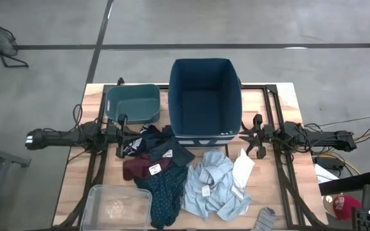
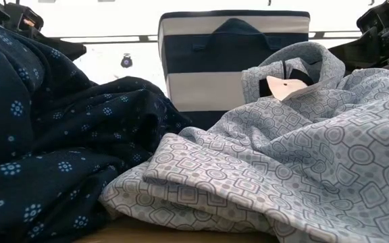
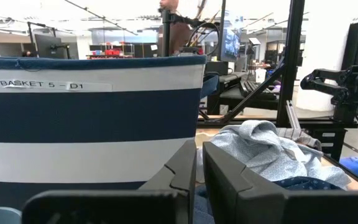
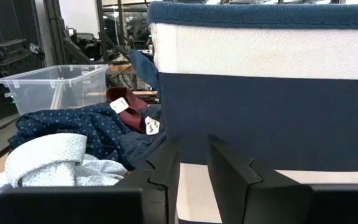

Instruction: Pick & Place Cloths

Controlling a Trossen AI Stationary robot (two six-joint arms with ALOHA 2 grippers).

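The cloths lie heaped on the table's near half. A black one with a white logo (image 1: 132, 145) is on the left, with a maroon one (image 1: 145, 168) and a navy patterned one (image 1: 162, 196) nearer. A pale blue-grey one (image 1: 211, 187) with a paper tag and a white one (image 1: 243, 167) lie to the right. My left gripper (image 1: 122, 133) hovers at the pile's left far corner, beside the teal bin, open by a narrow gap (image 3: 199, 180). My right gripper (image 1: 257, 140) hangs right of the navy bin, open (image 4: 193, 174), touching nothing.
A tall navy-and-white bin (image 1: 204, 96) stands at the table's far middle, with a teal bin (image 1: 132, 102) to its left. A clear plastic bin (image 1: 117, 206) sits at the near left corner. A grey sock (image 1: 266, 220) lies at the near right edge.
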